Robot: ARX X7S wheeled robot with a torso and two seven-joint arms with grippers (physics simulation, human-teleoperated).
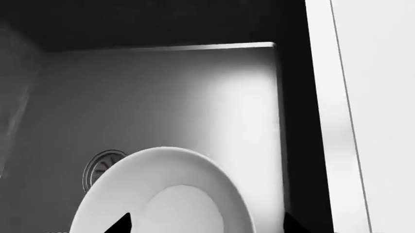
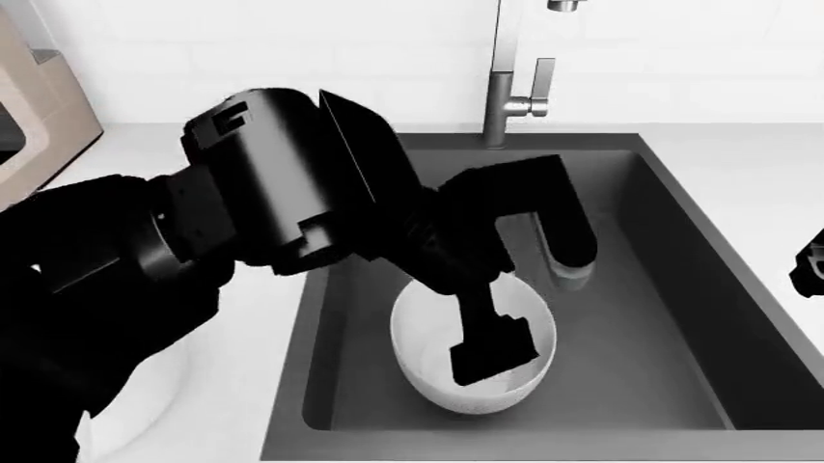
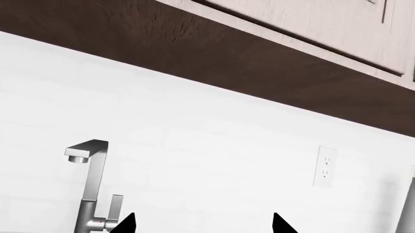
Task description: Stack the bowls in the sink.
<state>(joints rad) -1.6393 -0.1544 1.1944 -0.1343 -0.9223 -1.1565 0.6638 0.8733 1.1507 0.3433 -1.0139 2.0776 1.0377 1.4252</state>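
Observation:
A glossy white bowl stands in the dark grey sink, near its front. I make out only one bowl outline, and I cannot tell whether a second bowl sits nested in it. My left gripper hangs over the bowl's inside. In the left wrist view the bowl fills the space at my left gripper, whose fingertips stand wide apart, open. The round metal drain shows beyond the bowl. My right gripper is open and empty, raised and facing the wall.
The steel faucet stands behind the sink and also shows in the right wrist view. A wall socket is on the white backsplash. White counter surrounds the sink. A pale round shape lies at the lower left, partly hidden by my arm.

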